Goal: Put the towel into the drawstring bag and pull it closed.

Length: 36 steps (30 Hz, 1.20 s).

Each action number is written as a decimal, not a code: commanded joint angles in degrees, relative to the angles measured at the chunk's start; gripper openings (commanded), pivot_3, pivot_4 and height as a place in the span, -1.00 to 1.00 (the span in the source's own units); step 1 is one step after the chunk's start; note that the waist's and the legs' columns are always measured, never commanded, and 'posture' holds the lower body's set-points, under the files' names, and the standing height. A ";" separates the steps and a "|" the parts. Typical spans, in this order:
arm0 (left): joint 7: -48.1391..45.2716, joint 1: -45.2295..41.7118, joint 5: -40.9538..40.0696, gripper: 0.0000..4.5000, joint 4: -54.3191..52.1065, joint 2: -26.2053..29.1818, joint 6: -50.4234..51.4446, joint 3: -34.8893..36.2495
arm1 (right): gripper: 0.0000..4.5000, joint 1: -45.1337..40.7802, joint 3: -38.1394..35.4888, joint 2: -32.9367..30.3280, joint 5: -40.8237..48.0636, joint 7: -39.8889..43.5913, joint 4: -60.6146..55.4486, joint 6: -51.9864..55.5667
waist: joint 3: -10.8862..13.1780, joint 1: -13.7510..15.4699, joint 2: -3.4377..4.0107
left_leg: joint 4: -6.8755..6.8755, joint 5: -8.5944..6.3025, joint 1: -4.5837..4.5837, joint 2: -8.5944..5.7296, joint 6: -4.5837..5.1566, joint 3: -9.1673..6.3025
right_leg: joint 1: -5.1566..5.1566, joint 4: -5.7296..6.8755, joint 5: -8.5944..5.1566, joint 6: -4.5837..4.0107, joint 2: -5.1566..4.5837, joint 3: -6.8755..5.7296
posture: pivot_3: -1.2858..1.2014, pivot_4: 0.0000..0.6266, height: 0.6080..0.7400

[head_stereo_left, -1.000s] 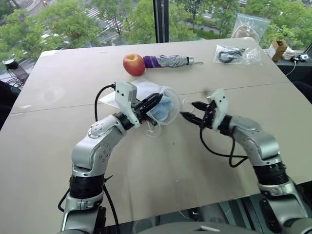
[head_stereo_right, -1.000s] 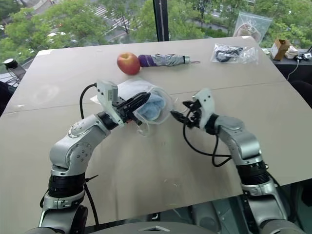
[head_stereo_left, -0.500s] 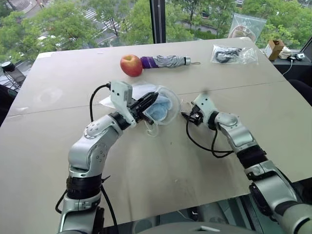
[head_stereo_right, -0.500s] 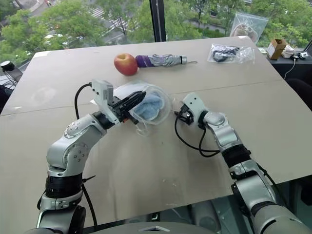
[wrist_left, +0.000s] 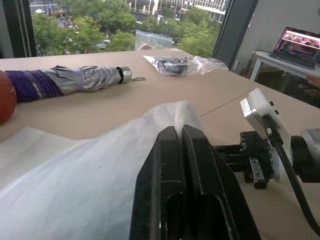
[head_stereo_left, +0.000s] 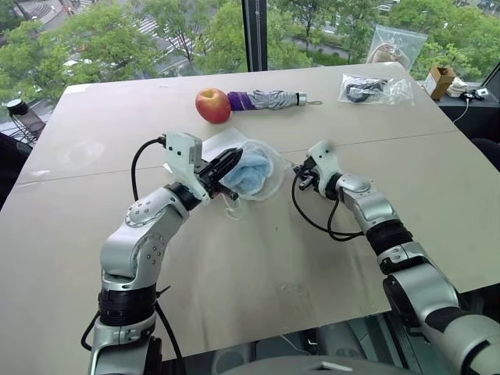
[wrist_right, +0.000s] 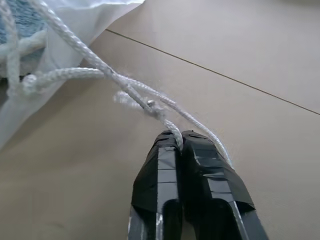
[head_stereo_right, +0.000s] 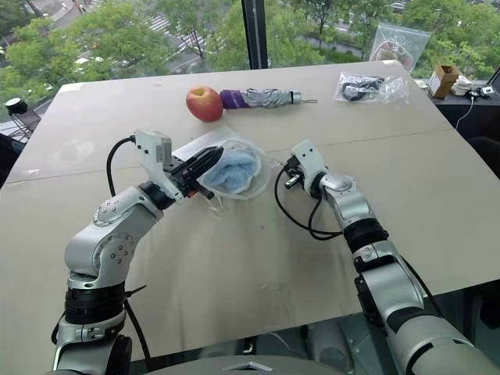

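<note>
Right end effector (wrist_right: 181, 137), spread and clear of bag a second ago, now closed on cord (wrist_right: 125, 85) at frame centre. Left end effector (wrist_left: 181, 131) pinches drawstring bag (head_stereo_left: 262, 168) rim, closed. Towel (head_stereo_left: 251, 170) inside bag: insertion done. Remaining: pull cord, cinch mouth.

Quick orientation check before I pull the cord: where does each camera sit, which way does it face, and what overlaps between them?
Left and right eye views: on the head, looking forward and down over the table, both arms reaching in; left gripper shut on the drawstring bag holding the towel.
Left wrist view: along its shut fingers pinching bag fabric, towards the umbrella.
Right wrist view: along the right gripper, shut on the drawstring.
Shared: the bag shows in all views; left wrist view catches the right gripper too.
</note>
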 commanded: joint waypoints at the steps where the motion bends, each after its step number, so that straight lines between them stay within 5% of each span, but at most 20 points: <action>1: 1.01 -1.54 -0.97 -1.00 -3.83 0.42 0.66 0.68 | -0.96 0.28 -5.08 -2.24 -1.36 -8.30 1.12 -2.55 | 0.00 0.44 0.00 | 0.00 0.00 -0.03 0.00 0.00 0.00 | -0.01 0.00 0.00 0.00 -0.01 -0.01 | 0.03 -0.52 1.00; 13: -0.41 -3.60 0.79 -1.00 -1.19 0.54 -0.52 -1.95 | -0.96 -0.61 -14.18 -2.66 1.36 -18.49 -8.23 -16.73 | 0.03 0.21 0.04 | -0.26 -0.01 -0.30 0.04 -0.01 0.00 | -0.33 -0.15 0.00 0.01 0.01 -0.04 | 0.03 -0.52 1.00; 18: -2.12 -5.13 3.82 -0.22 1.67 0.54 -3.44 -4.24 | -1.00 0.18 -13.04 -2.69 1.28 -17.63 -11.25 -15.06 | 0.04 0.31 0.05 | -0.22 -0.01 -0.30 0.01 -0.01 0.06 | -0.32 -0.14 0.00 0.01 -0.01 0.00 | 0.03 -0.52 1.00; 24: -5.16 -1.66 2.04 -0.22 0.86 2.51 -2.15 -2.74 | -1.00 1.96 -11.98 -1.66 1.04 -17.35 -14.02 -13.60 | 0.04 0.19 0.05 | -0.23 -0.01 -0.30 0.03 -0.01 0.07 | -0.33 -0.14 0.00 0.01 0.00 0.02 | 0.03 -0.52 1.00; 36: -12.64 4.72 6.03 -0.22 0.29 5.25 -1.00 -14.91 | -1.00 1.21 -11.75 -0.57 0.96 -17.46 -13.69 -12.68 | 0.06 0.36 0.08 | -0.22 -0.01 -0.30 0.02 0.00 0.08 | -0.33 -0.14 -0.01 0.01 -0.02 0.01 | 0.03 -0.52 1.00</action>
